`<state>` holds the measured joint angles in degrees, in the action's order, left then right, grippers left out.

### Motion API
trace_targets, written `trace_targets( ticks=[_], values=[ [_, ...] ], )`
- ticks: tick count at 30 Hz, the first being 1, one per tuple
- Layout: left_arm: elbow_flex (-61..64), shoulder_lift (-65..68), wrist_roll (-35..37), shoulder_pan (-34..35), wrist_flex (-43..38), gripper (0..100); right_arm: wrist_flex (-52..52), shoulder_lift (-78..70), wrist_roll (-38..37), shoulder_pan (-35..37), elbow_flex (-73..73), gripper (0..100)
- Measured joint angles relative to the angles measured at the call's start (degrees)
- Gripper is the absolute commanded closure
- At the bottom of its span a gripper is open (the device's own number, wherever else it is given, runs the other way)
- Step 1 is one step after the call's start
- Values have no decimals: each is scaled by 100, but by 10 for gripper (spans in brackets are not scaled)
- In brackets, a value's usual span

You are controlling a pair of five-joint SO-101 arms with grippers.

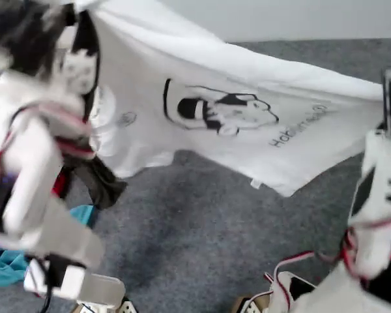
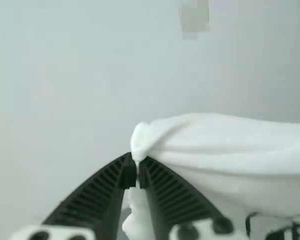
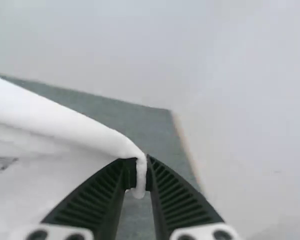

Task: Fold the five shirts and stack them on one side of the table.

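- Evidently, the white shirt [image 1: 247, 140] is held up in the air, well above the grey table [image 1: 202, 235]. This is judged to be done so that it hangs flat before it is laid down for folding.
- The left gripper [image 2: 136, 172] is pressed together on a bunched corner of the cloth. The right gripper [image 3: 138, 172] is likewise pinched on a thin fold at the opposite upper corner.
- The top edge is drawn fairly taut between the two pinches, while the lower hem is left hanging free. The printed face [image 1: 218, 111] is turned toward the high camera.
- A dark garment [image 1: 101, 179] and a teal garment [image 1: 6, 264] are found low on the left side. The dark one is just below the shirt's hanging left part; whether they touch cannot be told.
- Open grey surface is offered beneath and in front of the shirt, and it is judged enough for spreading it out.
- In the right wrist view the table's edge is seen close beyond the right gripper, so little margin is judged to be available on that side.
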<state>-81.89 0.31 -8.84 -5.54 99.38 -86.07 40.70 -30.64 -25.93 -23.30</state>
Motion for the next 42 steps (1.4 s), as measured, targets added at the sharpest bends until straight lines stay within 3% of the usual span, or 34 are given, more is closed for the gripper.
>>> trace_targets(
  ticks=[7, 14, 19, 24, 28, 32, 37, 42],
  values=[
    [-9, -1029, 0, 0, 0, 998, 0, 765, -167, -747, -149, 988],
    [299, -1495, 0, 0, 0, 998, 0, 1020, -325, -862, 9, 988],
    [1960, -1389, 0, -9, 0, 997, 158, 835, -325, -853, 835, 988],
    [4475, -695, 0, -18, -105, 997, 642, -105, -563, -527, 2347, 988],
    [6400, 167, 0, -18, -941, 997, 1459, -1152, -686, -185, 3727, 988],
    [7402, 1116, 0, 44, -2207, 997, 2435, -2198, -686, 62, 4387, 988],
    [7314, 2418, 0, 79, -3437, 997, 3437, -3402, -686, 211, 4396, 988],
    [6418, 3464, 9, 79, -3833, 997, 3982, -4334, -589, 264, 3886, 988]
  ],
)
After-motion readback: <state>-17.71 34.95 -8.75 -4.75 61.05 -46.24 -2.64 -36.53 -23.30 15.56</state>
